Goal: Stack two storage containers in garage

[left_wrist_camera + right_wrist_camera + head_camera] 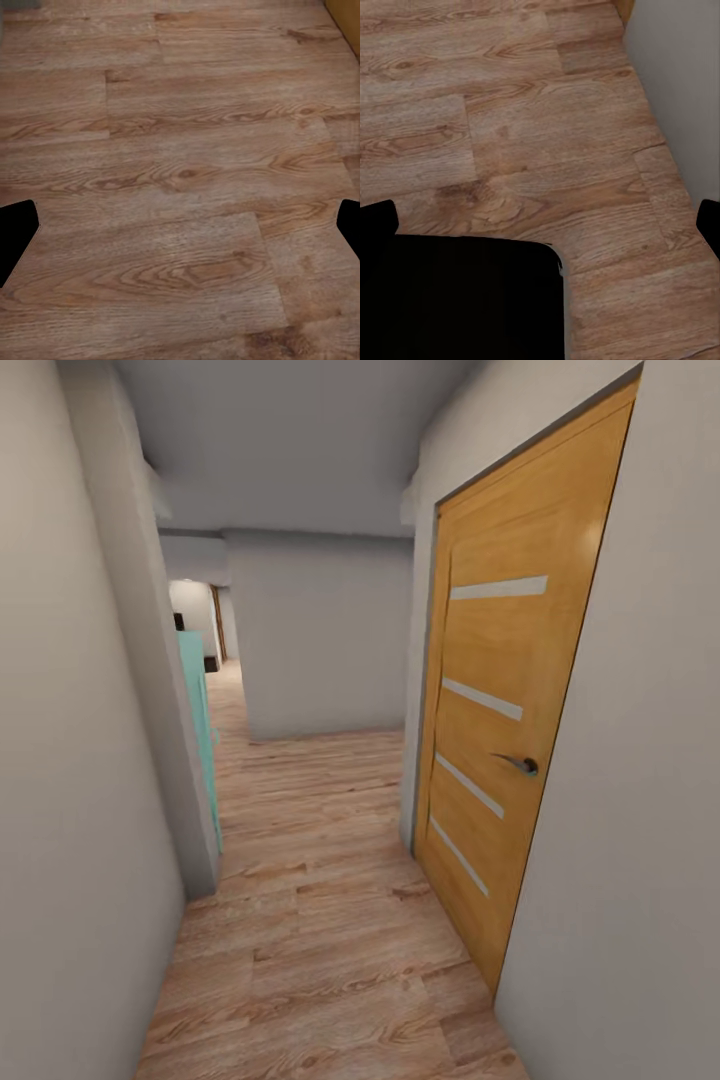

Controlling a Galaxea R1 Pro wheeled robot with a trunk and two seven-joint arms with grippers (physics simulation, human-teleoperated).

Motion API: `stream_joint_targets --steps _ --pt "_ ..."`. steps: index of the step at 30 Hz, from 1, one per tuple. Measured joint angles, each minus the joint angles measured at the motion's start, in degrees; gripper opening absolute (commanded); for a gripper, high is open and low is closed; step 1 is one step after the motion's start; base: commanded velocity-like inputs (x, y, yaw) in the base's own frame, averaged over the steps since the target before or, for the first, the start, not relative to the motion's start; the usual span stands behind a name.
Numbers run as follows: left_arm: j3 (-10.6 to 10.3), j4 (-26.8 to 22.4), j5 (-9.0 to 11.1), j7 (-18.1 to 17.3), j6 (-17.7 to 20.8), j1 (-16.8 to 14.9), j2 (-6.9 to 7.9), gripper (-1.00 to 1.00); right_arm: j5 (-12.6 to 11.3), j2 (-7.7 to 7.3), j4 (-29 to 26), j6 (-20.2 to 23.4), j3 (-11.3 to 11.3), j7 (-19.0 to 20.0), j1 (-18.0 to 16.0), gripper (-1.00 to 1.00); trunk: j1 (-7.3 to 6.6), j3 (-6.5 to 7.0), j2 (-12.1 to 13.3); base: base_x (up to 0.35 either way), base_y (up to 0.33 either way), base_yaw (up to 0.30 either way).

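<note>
Ahead, a hallway of wood-plank flooring [320,920] is seen, with a wooden door [500,760] at the right. Both grippers, left [180,232] and right [540,225], are held spread over bare planks, nothing between the fingers. A black shape [457,300], perhaps the robot's base, lies beneath the right one.

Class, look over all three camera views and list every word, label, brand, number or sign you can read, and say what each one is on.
None: no readable text in these views.
The wooden door carries pale horizontal strips and a metal handle, no lettering.
The plank floor, grey walls and the turquoise panel on the left are unmarked.
</note>
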Motion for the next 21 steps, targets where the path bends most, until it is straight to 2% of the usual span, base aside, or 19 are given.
stream_joint_targets --steps 4,12,21 --pt "0.0 0.0 0.0 0.0 0.0 0.0 -0.02 1.0 0.0 -0.01 0.0 0.0 0.0 0.0 0.0 1.0 0.0 0.0 0.0 0.316 0.0 0.174" --pt "0.0 0.0 0.0 0.0 0.0 0.0 -0.04 1.0 0.0 0.0 0.0 0.0 0.0 0.0 0.0 1.0 0.0 0.0 0.0 0.317 0.0 0.061" --pt "0.0 0.0 0.0 0.0 0.0 0.0 0.05 1.0 0.0 -0.01 0.0 0.1 0.0 0.0 0.0 1.0 0.0 0.0 0.0 0.32 0.0 0.251"
